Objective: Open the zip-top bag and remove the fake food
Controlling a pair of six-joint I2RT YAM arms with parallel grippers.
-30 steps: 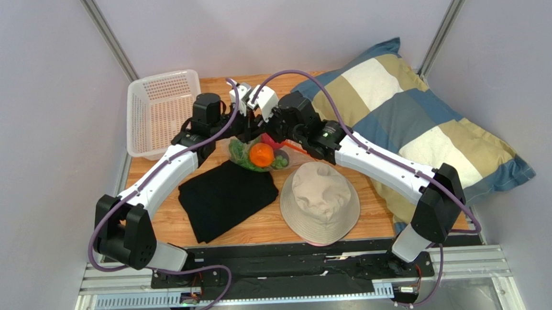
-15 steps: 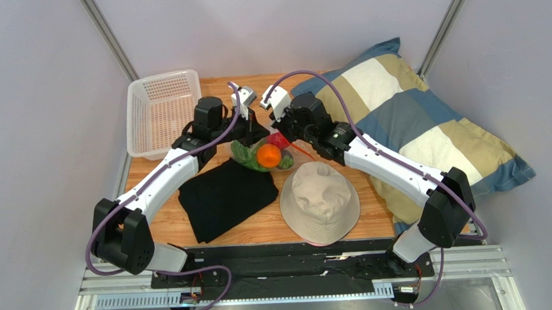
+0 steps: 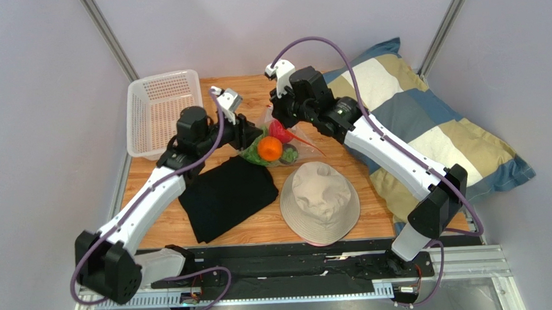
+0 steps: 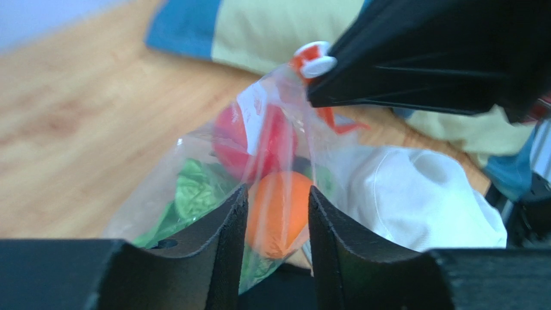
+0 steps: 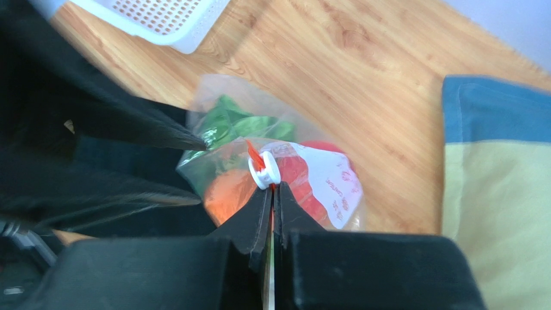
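1. Spread jaws mark the left gripper, left of centre in the overhead view and just right of the white mesh basket. Its two fingers stand apart with nothing pinched, and crinkled plastic shows in the gap beyond the tips.
2. Below that gripper, a black cloth lies flat on the wooden table.
3. At centre frame is the zip-top bag, its top drawn upward and its lower end near the cloth's upper edge. The fake food is all inside it: green cabbage lowest and leftmost, orange fruit in the middle, red apple above.
4. Just above and right of the bag, the right gripper has its fingers pressed together, pinching the white slider on the bag's orange-red zip strip.
5. A beige bucket hat sits lower centre-right, just below the bag.
6. A blue, cream and tan checked pillow fills the right side.
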